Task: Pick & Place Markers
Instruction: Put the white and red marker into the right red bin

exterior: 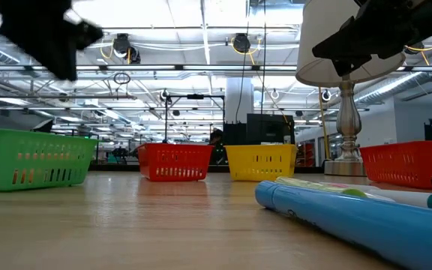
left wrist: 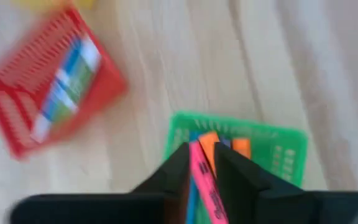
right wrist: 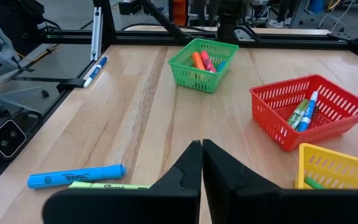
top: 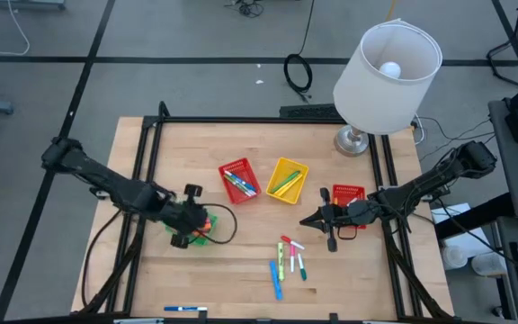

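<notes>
two grippers, left gripper [left wrist: 199,163] empty over green basket [left wrist: 278,146], right gripper [right wrist: 201,163] shut, empty

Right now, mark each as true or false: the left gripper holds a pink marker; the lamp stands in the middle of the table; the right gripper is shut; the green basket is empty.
1. The left gripper holds a pink marker. False: it is empty.
2. The lamp stands mid-table. False: it stands at a far corner, on the right arm's side.
3. The right gripper is shut. True.
4. The green basket is empty. False: orange and pink markers lie in it.
</notes>
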